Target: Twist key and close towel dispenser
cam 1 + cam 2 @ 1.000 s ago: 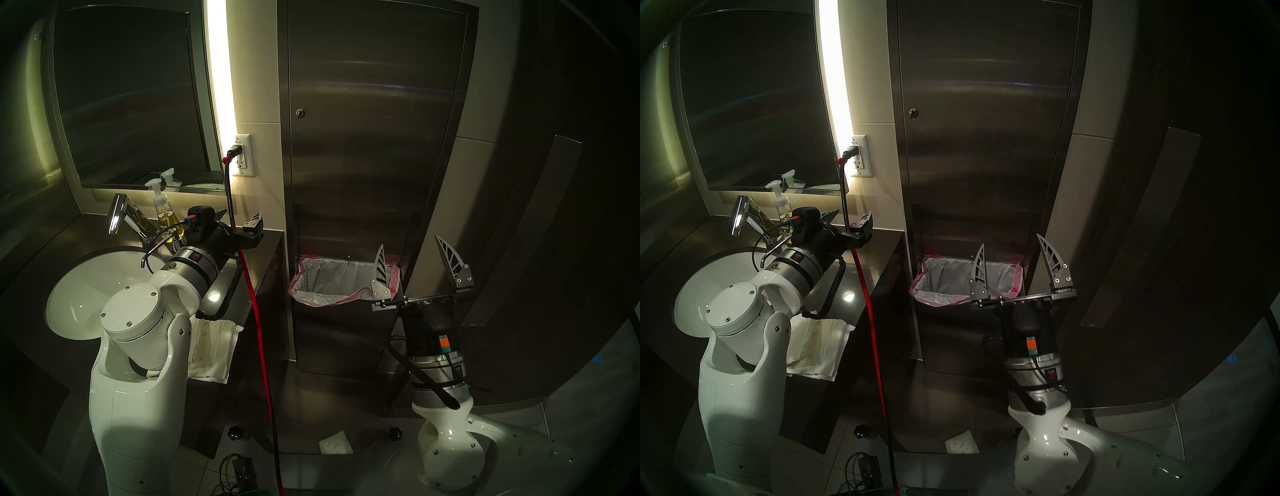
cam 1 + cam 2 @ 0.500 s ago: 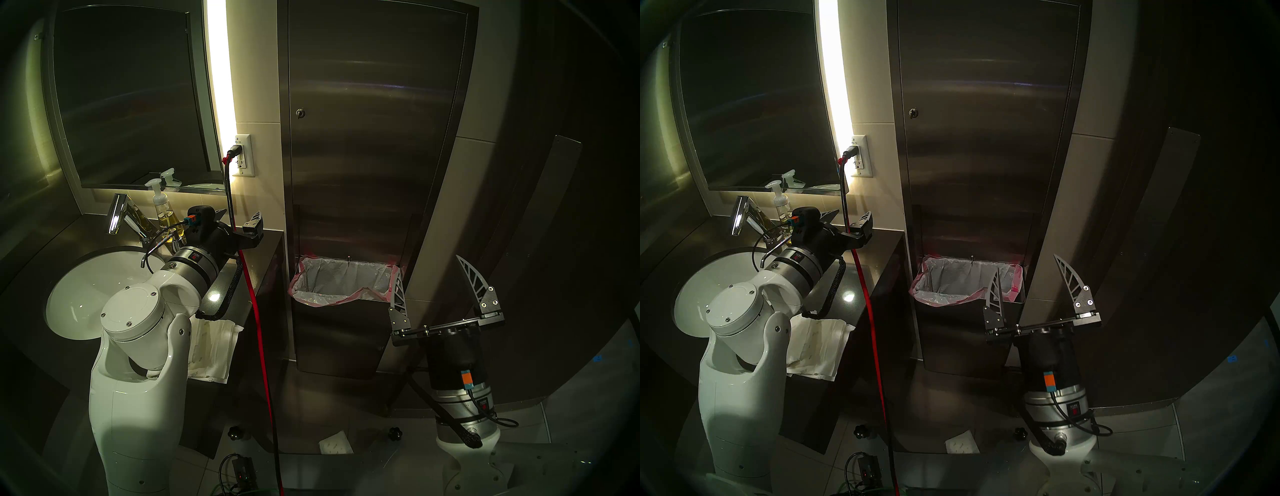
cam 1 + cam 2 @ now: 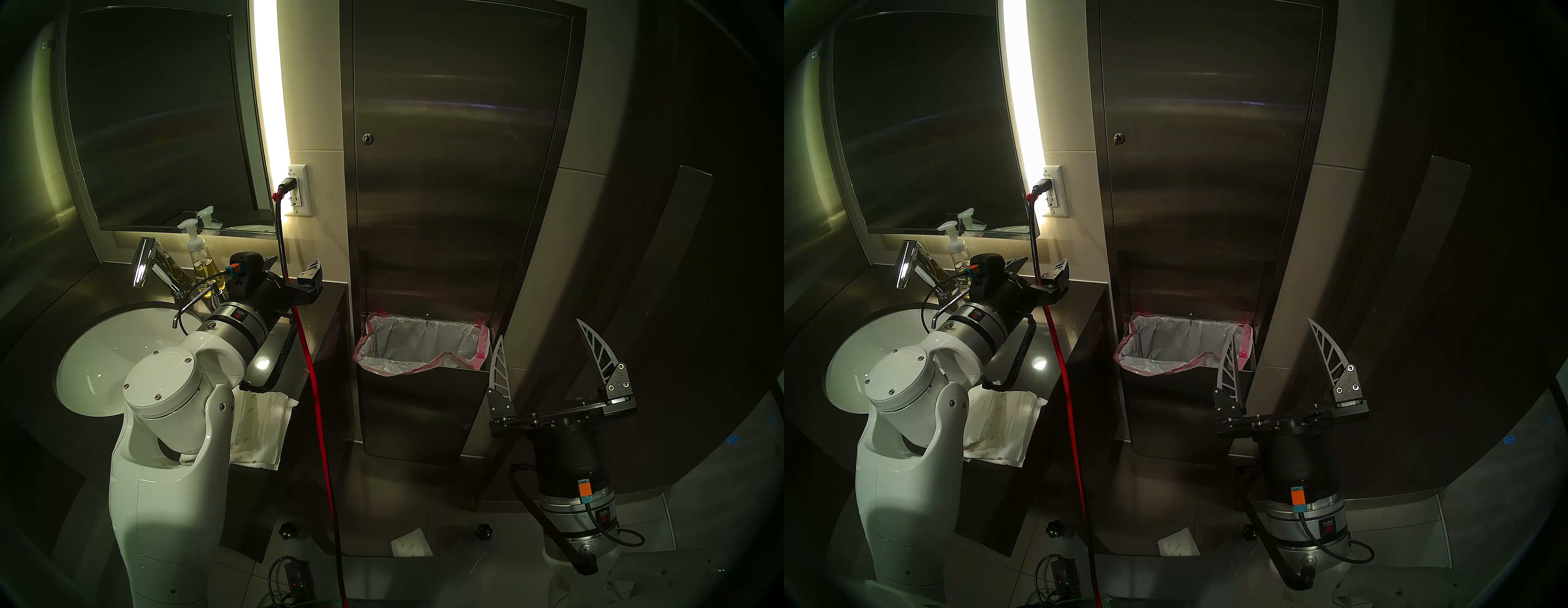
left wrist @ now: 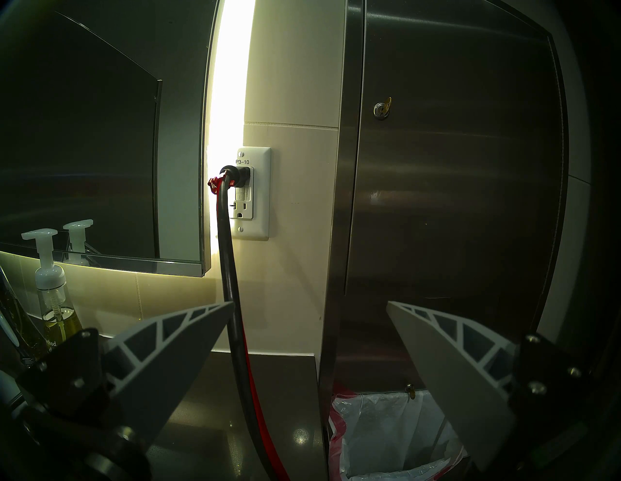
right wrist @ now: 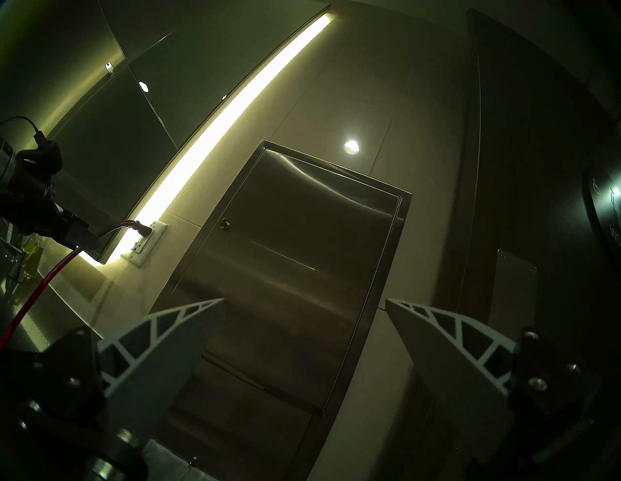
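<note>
The towel dispenser (image 3: 458, 170) is a tall brushed-steel wall cabinet, and its long door lies flush in the frame. It also shows in the right head view (image 3: 1208, 170), the left wrist view (image 4: 453, 201) and the right wrist view (image 5: 295, 262). The brass key (image 4: 387, 102) sticks out of the small round lock at the door's left edge (image 3: 368, 138) (image 3: 1118, 137) (image 5: 224, 224). The towels inside are hidden. My left gripper (image 3: 292, 263) (image 4: 309, 304) is open and empty over the counter, left of the dispenser. My right gripper (image 3: 539, 329) (image 5: 304, 299) is open and empty, low at the dispenser's right.
A lined waste bin (image 3: 420, 344) sits in the cabinet's lower part. A red-and-black cable (image 3: 314, 382) hangs from the wall outlet (image 3: 299, 191) across the counter edge. A sink (image 3: 106, 361), a soap bottle (image 3: 201, 259), folded paper towels (image 3: 259, 429) and a mirror (image 3: 157, 119) are at the left.
My right gripper has moved back and to the right, away from the waste bin and dispenser front, staying open. The left arm has not moved.
</note>
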`<state>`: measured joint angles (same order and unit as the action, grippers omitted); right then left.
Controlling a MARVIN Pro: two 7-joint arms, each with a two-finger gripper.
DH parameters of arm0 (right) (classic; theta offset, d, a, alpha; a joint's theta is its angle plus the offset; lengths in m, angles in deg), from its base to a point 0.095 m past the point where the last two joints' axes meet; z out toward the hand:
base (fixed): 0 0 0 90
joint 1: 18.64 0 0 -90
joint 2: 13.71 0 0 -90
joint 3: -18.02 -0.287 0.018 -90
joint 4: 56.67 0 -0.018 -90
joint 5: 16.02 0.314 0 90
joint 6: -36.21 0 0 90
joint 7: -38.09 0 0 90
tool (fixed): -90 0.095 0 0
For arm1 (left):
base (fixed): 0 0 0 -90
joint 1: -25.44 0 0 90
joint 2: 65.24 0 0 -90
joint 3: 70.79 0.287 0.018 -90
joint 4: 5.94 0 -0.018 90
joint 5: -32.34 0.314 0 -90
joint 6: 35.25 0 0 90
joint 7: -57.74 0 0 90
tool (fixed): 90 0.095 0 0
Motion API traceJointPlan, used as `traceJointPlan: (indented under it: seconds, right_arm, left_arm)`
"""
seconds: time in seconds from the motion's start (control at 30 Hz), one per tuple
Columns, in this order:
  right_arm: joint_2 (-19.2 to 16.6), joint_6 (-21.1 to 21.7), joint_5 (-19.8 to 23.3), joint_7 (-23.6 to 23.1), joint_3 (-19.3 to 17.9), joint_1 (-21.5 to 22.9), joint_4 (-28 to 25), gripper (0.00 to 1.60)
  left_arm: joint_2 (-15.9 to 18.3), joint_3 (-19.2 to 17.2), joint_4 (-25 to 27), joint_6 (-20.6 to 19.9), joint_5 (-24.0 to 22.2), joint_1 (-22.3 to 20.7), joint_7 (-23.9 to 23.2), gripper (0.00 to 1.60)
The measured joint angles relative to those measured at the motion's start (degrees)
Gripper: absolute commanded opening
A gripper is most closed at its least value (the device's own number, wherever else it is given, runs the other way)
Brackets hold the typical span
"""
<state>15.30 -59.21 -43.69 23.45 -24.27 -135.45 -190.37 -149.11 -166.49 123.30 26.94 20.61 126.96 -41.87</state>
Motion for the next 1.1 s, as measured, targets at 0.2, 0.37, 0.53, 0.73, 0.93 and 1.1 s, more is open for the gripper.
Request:
traceJointPlan:
  seconds: [0.2,0.37,0.53,0.73,0.93,1.1]
  right_arm:
    - [-0.11,0.05,-0.20,0.16,0.01,-0.19,0.00,1.60]
    - [-0.15,0.08,-0.23,0.19,0.02,-0.24,0.00,1.60]
    - [-0.17,0.10,-0.23,0.20,0.01,-0.24,0.00,1.60]
    - [-0.20,0.13,-0.23,0.22,-0.01,-0.20,0.00,1.60]
    - [-0.22,0.15,-0.24,0.23,-0.01,-0.14,0.00,1.60]
    - [-0.23,0.17,-0.24,0.23,-0.01,-0.07,0.00,1.60]
  left_arm:
    - [0.91,0.26,0.36,-1.11,1.53,-0.34,0.59,1.60]
    - [2.66,0.76,0.44,-0.85,2.85,-2.13,-0.18,1.60]
    - [4.20,1.50,1.24,-0.61,3.35,-4.66,-1.17,1.60]
    - [5.66,3.11,1.58,-0.31,3.57,-7.93,-2.38,1.60]
    - [6.76,5.14,-0.68,-0.01,3.31,-11.46,-3.96,1.60]
    - [7.35,6.51,-2.71,0.34,3.10,-14.14,-5.15,1.60]
